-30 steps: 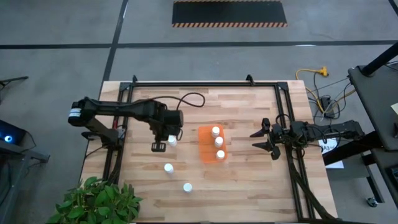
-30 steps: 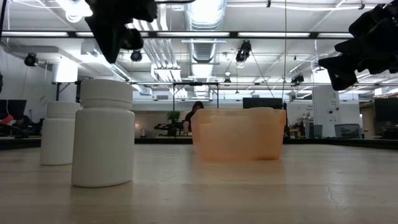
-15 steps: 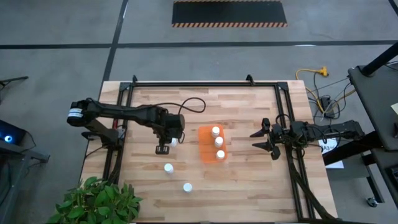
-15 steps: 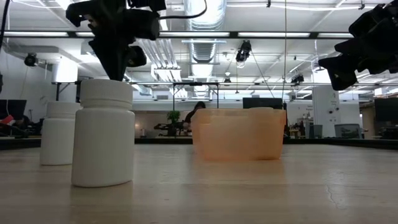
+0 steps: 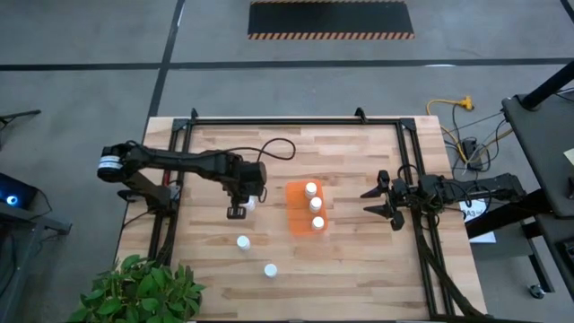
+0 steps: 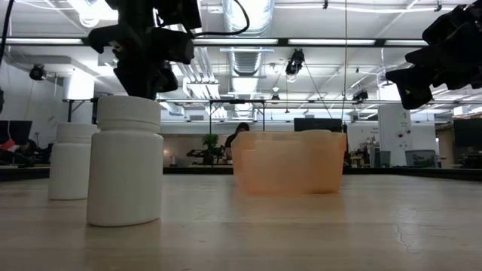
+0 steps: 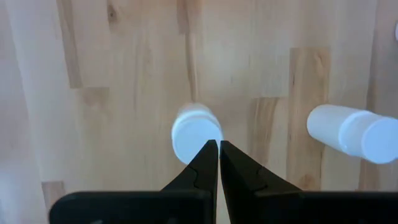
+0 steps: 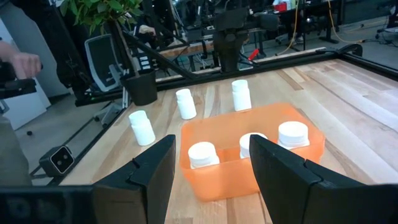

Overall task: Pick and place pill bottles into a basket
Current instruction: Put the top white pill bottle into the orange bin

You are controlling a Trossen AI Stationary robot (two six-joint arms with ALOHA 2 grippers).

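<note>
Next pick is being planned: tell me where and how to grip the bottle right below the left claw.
Grip the bottle across its round body just under the cap, coming straight down from above. It stands upright, cap facing the left claw, with nothing touching it. The claw is shut now, so it would probably have to open first.

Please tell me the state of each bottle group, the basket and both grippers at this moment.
Basket: upright, holding three bottles.
Bottles in basket: standing, caps up.
Loose bottles: three on the table, standing.
Left gripper: shut, empty, above a loose bottle.
Right gripper: open, empty, beside the basket.
</note>
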